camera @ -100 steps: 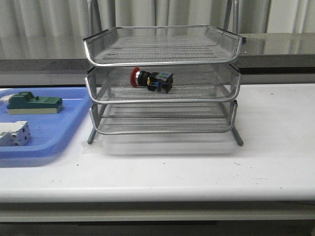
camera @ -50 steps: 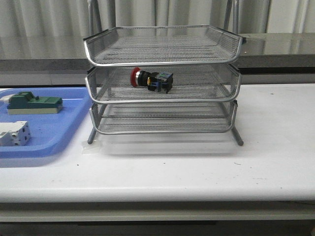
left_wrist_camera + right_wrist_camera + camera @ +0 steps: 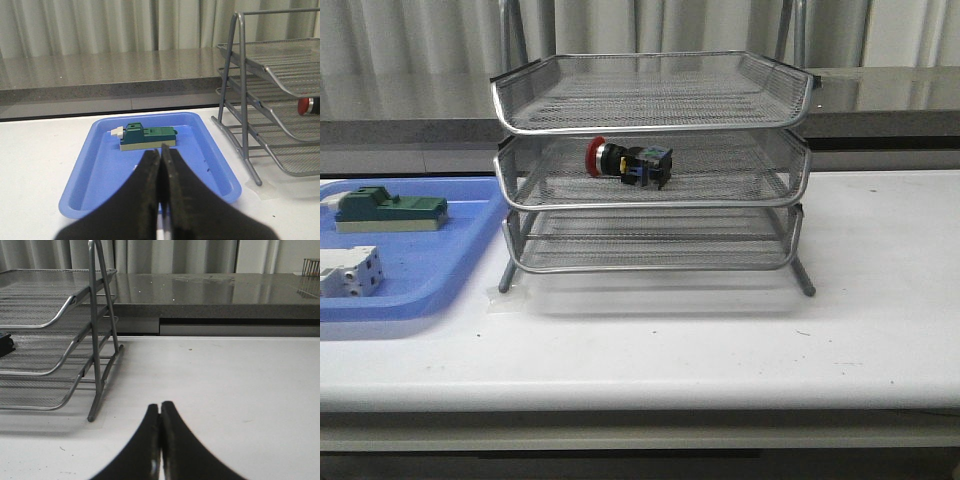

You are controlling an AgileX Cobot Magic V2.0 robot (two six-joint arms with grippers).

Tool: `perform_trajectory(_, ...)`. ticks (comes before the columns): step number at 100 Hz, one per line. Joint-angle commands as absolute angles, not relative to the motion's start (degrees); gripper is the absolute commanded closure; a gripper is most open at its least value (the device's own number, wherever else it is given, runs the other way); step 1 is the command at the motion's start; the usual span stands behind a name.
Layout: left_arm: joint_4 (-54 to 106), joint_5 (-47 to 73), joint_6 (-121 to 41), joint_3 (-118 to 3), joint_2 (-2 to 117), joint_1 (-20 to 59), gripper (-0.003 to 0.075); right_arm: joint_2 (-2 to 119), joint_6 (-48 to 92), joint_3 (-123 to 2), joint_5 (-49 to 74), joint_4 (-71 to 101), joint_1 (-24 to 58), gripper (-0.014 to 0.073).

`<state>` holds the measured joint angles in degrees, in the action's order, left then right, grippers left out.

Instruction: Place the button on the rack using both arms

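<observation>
The button (image 3: pixel 627 164) is seen lying on its side on the middle tier of the rack (image 3: pixel 652 165), red cap toward the robot's left, well inside the mesh rim. The placing step is therefore judged complete, and what remains appears to be no more than the arms resting clear of the rack. No further grasp seems called for; any next move would need only to be kept away from the rack's legs and rims so that the button is not shaken loose.

The left claw (image 3: pixel 161 200) is seen pressed together with nothing held, poised over the near edge of the blue tray (image 3: pixel 80 177), the rack standing off to its side. The right claw (image 3: pixel 160 440) is likewise pressed together and empty, above bare table (image 3: pixel 240 390) beside the rack. The button is well apart from both claws.
</observation>
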<state>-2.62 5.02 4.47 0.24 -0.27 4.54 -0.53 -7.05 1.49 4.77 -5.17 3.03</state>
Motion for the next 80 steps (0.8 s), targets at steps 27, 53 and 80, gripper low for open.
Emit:
perform_trajectory(27,-2.58,-1.84,5.12,2.2,-2.05,4.33,0.0741,-1.52,-7.07,1.6,-0.46,-5.12,2.65,0.066)
perform_trajectory(53,-2.47,-1.84,5.12,2.2,-2.05,4.33,0.0741,-1.52,-7.07,1.6,-0.46,-5.12,2.65,0.066)
perform_trajectory(80,-2.47,-1.84,5.12,2.2,-2.05,4.33,0.0741,-1.52,-7.07,1.6,-0.46,-5.12,2.65,0.066)
